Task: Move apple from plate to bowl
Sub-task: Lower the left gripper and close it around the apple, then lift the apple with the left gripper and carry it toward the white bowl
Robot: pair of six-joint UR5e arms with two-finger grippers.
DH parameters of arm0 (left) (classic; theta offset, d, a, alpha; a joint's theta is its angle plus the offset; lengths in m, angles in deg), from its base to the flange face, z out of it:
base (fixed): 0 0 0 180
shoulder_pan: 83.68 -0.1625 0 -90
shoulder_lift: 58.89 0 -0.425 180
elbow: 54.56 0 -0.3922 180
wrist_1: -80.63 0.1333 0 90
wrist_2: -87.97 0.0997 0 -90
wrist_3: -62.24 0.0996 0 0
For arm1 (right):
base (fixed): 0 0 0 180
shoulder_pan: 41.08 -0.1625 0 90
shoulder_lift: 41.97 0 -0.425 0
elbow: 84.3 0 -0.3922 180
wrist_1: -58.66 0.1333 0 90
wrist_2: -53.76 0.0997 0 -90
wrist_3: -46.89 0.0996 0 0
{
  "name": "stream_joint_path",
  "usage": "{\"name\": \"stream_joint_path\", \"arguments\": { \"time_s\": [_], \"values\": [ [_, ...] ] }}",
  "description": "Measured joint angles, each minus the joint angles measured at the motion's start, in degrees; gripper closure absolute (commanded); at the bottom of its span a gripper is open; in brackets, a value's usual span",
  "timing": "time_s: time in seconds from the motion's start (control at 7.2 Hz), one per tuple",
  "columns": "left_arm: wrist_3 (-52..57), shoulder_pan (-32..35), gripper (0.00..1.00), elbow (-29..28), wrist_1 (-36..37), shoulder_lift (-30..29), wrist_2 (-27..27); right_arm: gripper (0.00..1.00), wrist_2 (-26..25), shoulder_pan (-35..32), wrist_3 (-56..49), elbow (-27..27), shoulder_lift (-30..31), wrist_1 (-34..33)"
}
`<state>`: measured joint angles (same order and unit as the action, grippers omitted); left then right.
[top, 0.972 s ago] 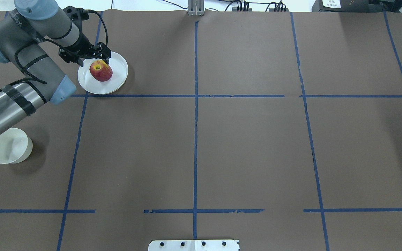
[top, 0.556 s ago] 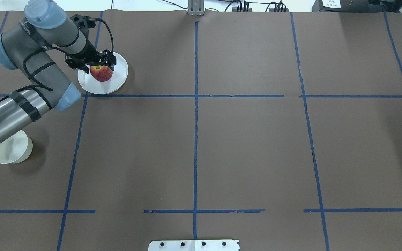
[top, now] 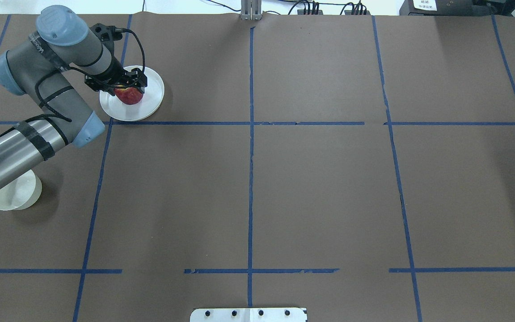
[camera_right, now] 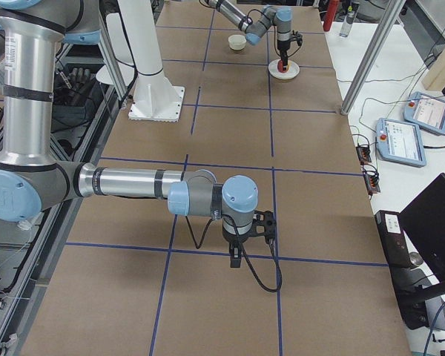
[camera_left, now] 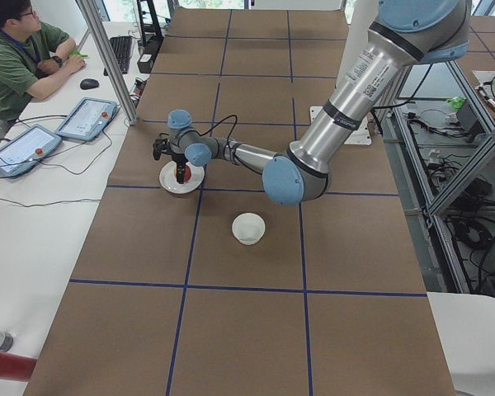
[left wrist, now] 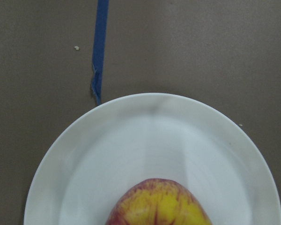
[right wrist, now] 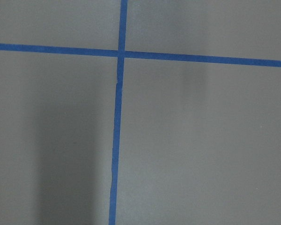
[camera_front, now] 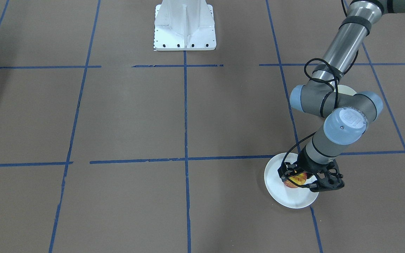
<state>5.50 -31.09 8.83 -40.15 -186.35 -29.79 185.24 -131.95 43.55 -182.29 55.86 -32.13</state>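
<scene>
brown table: left jaws spread astride apple on plate; right jaws, cannot tell

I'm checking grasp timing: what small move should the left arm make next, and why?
Probably close the left gripper on the apple. Its fingers appear to straddle the apple, which sits on the plate, and the bowl is empty.

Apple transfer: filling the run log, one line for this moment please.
stage: pre-lift | left gripper around apple, grip unclear | apple on plate | bowl empty
</scene>
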Motion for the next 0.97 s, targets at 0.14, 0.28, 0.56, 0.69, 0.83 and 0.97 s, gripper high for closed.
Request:
{"name": "stream_joint_path", "arguments": {
  "time_s": [0.14, 0.28, 0.56, 0.69, 0.83, 0.97],
  "values": [
    [-0.2, 0.0, 0.59, 0.0, -0.1, 0.0, 0.1, 0.0, 0.0, 0.0, 0.0, 0.0, 0.0, 0.0],
    [-0.2, 0.2, 0.59, 0.3, 0.1, 0.0, 0.0, 0.0, 0.0, 0.0, 0.0, 0.0, 0.0, 0.0],
    [0.4, 2.2, 0.59, 5.3, 4.3, 1.3, -2.0, 0.0, 0.0, 0.0, 0.0, 0.0, 0.0, 0.0],
    [1.8, 3.8, 0.59, 11.0, 8.5, 3.9, -3.8, 0.0, 0.0, 0.0, 0.0, 0.0, 0.0, 0.0],
    [4.3, 5.0, 0.59, 17.9, 12.3, 7.6, -4.7, 0.0, 0.0, 0.0, 0.0, 0.0, 0.0, 0.0],
    [7.5, 5.9, 0.59, 25.0, 15.1, 12.8, -5.0, 0.0, 0.0, 0.0, 0.0, 0.0, 0.0, 0.0]
  ]
}}
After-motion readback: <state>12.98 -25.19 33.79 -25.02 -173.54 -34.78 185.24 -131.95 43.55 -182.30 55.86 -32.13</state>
